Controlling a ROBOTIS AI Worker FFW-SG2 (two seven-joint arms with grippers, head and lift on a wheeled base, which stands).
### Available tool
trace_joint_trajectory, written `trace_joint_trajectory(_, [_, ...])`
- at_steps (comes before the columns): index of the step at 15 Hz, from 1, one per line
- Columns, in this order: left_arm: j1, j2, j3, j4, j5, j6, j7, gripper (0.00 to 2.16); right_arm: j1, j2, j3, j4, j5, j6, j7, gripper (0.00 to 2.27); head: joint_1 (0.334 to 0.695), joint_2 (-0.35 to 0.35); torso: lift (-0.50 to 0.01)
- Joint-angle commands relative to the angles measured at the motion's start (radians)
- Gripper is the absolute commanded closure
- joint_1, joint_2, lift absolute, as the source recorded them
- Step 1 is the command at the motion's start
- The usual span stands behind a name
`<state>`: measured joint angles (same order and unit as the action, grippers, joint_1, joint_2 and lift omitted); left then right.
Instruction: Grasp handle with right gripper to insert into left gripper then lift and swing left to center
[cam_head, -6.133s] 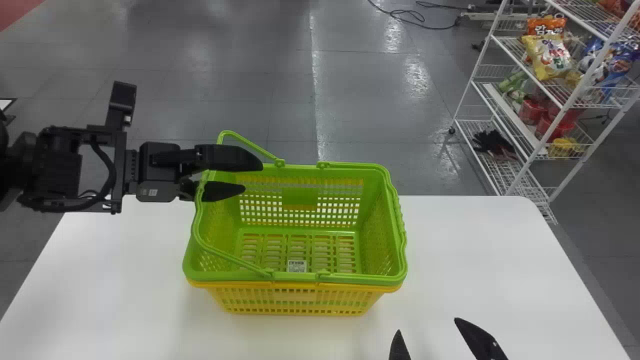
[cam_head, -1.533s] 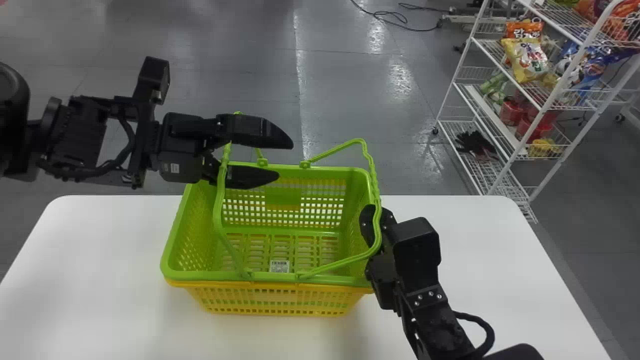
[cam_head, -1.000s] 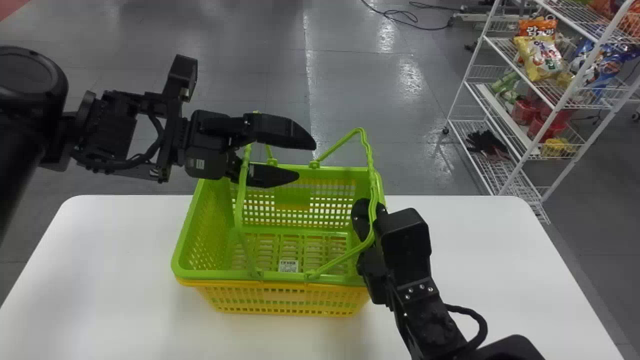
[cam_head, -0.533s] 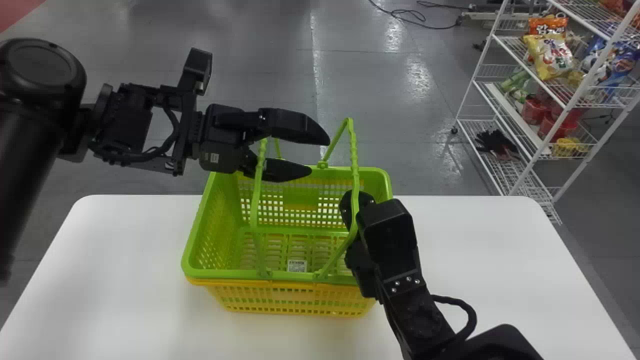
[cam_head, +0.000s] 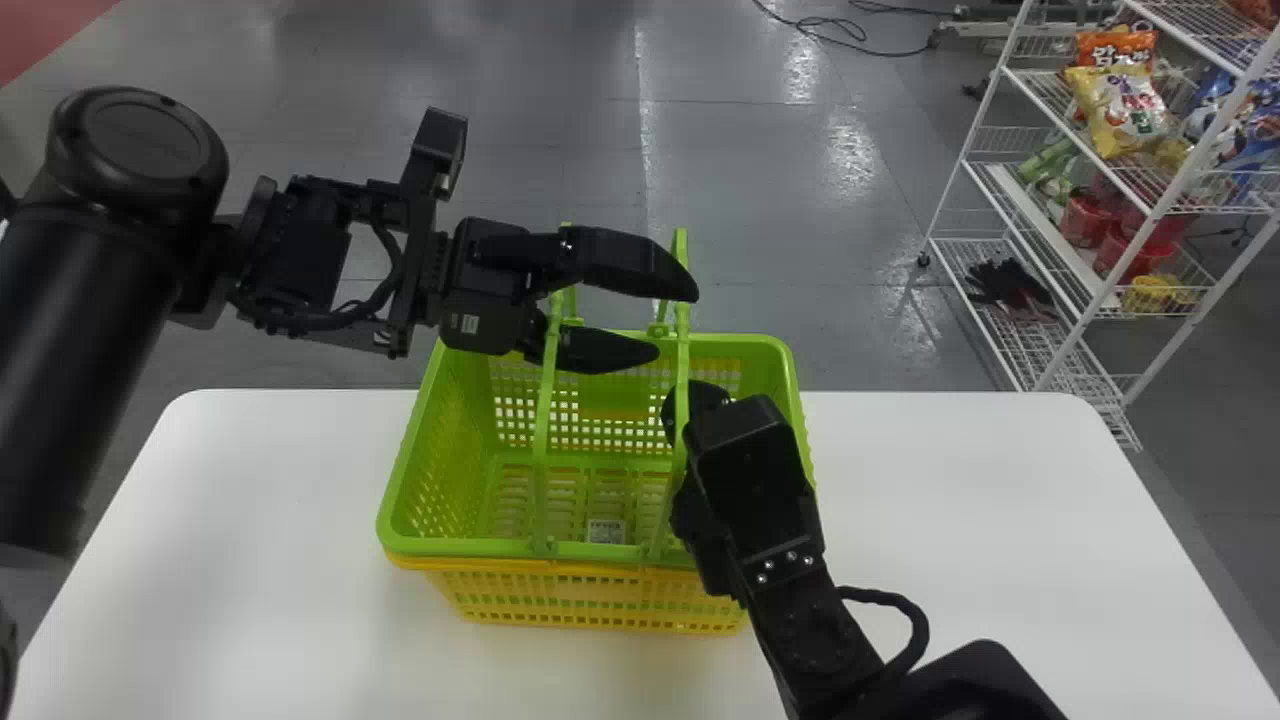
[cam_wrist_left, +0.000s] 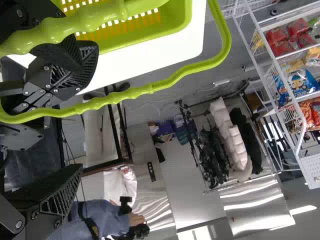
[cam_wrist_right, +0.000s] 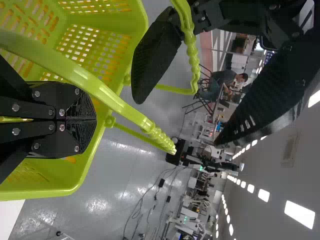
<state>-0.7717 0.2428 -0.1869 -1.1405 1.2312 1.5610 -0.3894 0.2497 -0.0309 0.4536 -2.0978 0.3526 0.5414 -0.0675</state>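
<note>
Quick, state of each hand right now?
Left hand: open, one green handle between its fingers.
Right hand: closed, fingertips together.

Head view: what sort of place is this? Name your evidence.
Probably a lab laid out like a small shop: snack bags on a wire rack, a green basket and a robot arm.

The left handle (cam_head: 545, 400) and the right handle (cam_head: 682, 350), slim green loops with knobbly grips, stood raised nearly upright, apart from each other, over the slotted green basket (cam_head: 470, 548), which sat level inside a yellow basket (cam_head: 560, 595) on the white table (cam_head: 250, 550)
</note>
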Motion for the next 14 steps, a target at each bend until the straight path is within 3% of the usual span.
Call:
trace_joint_trajectory(1, [-0.004,-0.005,0.000,0.005,-0.009,-0.012,0.000,0.16,-0.003,0.002,0.014,0.002,0.009,0.001,0.000,2.21,0.695,-0.038,-0.093])
trace_joint_trajectory(14, [-0.058,-0.037,0.000,0.159,-0.002,-0.046,-0.048,0.16,0.037,-0.006,0.020,-0.002,0.031,-0.021,0.000,2.20,0.695,-0.028,-0.093])
